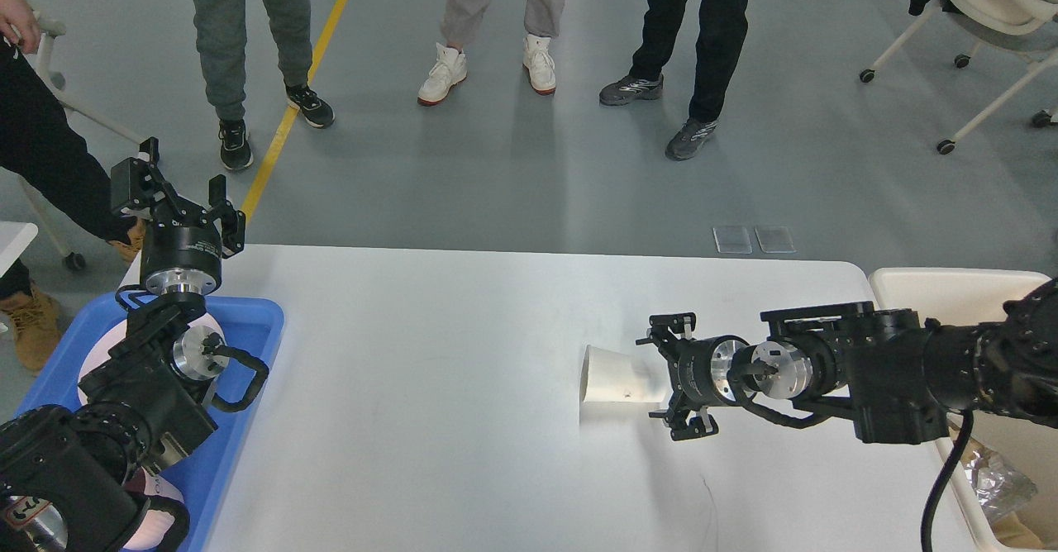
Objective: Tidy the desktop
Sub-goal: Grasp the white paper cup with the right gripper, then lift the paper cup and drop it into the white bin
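The desktop (pixel 430 387) is a wide white tabletop. A white paper cup (pixel 613 374) lies on its side right of the middle, mouth to the left. My right gripper (pixel 666 378) is low over the table, open, with one finger on each side of the cup's narrow end; I cannot tell whether they touch it. My left gripper (pixel 178 197) is open and empty, raised above the table's far left corner.
A blue plastic tray (pixel 252 321) with a pale round dish sits at the left edge under my left arm. A cream-white bin (pixel 950 287) with crumpled waste stands off the right edge. Several people stand beyond the far edge.
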Robot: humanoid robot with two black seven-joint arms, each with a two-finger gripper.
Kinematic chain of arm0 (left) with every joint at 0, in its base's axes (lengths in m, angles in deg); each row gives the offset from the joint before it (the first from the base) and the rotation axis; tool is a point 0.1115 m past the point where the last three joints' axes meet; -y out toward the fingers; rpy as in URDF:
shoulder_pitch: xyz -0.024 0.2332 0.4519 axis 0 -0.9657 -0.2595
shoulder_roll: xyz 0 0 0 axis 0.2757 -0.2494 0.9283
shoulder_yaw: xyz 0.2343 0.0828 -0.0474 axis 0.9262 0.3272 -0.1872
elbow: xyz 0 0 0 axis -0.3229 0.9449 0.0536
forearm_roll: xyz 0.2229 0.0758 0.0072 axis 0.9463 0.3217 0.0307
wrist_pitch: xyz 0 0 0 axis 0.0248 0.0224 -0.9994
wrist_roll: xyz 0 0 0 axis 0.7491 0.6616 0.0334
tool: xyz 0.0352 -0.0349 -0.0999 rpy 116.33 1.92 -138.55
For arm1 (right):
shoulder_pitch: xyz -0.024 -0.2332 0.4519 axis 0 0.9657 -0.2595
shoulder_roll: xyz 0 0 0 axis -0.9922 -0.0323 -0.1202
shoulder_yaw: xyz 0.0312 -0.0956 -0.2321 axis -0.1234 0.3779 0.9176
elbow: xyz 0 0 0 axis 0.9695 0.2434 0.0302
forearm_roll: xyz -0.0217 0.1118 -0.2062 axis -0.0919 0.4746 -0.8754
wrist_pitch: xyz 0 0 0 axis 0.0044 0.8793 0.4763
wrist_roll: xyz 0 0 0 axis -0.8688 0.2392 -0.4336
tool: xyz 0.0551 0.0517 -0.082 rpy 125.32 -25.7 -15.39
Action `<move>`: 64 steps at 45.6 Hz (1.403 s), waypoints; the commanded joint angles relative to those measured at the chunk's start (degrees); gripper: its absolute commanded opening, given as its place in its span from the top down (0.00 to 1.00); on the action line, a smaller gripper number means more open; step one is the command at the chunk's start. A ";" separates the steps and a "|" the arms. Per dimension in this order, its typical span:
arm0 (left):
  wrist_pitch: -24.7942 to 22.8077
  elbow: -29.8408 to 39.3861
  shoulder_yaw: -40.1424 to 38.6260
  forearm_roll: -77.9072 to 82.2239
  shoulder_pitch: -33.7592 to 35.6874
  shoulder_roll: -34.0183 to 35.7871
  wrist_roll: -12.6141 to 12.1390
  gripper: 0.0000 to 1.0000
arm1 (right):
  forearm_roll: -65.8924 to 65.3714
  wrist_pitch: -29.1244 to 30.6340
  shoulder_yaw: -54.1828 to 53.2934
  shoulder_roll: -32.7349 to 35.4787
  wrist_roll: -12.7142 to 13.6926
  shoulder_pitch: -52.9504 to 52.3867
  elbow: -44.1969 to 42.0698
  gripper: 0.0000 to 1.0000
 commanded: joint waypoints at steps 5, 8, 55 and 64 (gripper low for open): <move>-0.09 0.00 0.00 0.00 0.00 0.00 -0.01 0.04 | 0.00 -1.19 -2.87 -1.76 0.00 3.19 -3.06 0.00; 0.00 0.00 0.00 0.00 0.00 0.00 -0.01 0.04 | 0.00 -1.28 -3.22 -2.28 0.00 3.80 -3.24 0.00; 0.00 0.00 0.00 0.00 0.00 0.00 -0.01 0.04 | -3.86 -7.52 -6.21 -5.89 -0.17 4.86 -4.47 0.93; 0.00 0.00 0.00 0.00 0.00 0.00 -0.01 0.04 | -3.86 -7.17 -6.13 -3.87 -0.26 2.23 -2.54 1.00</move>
